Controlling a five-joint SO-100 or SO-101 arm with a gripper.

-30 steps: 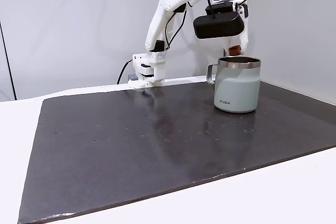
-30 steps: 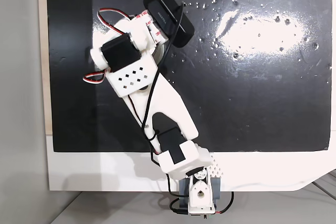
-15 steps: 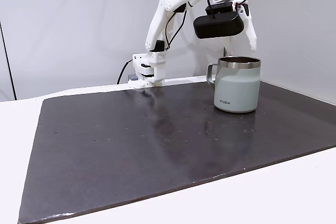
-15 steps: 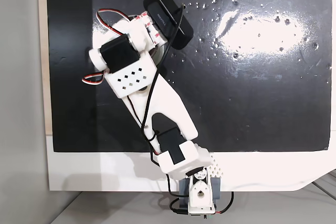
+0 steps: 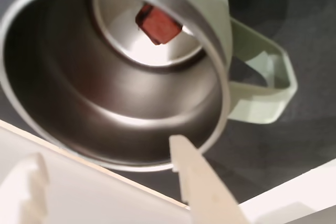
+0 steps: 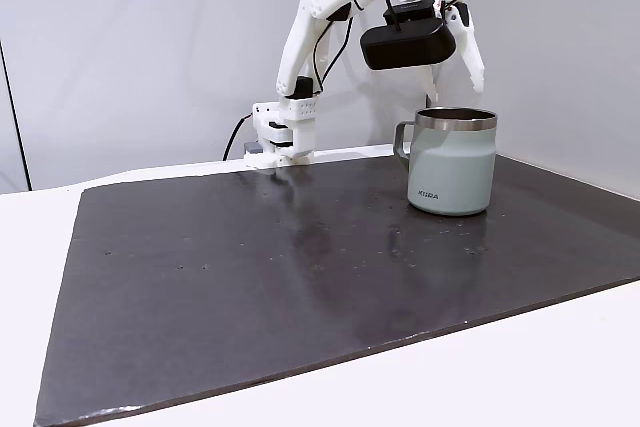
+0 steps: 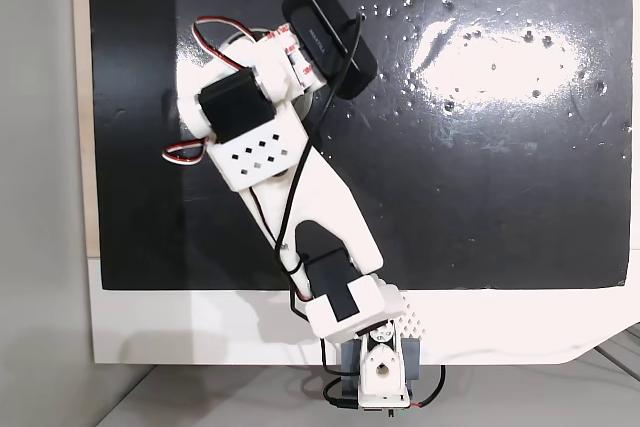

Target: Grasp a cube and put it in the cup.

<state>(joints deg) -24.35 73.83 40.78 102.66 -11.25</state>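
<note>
In the wrist view the cube lies on the steel bottom of the cup, toward the far side of the floor. The cup's handle sticks out to the right. In a fixed view the cup stands upright on the dark mat, at its far right. The gripper hangs just above the cup's rim, its two white fingers spread apart and holding nothing. The white arm reaches over the mat in the view from above.
</note>
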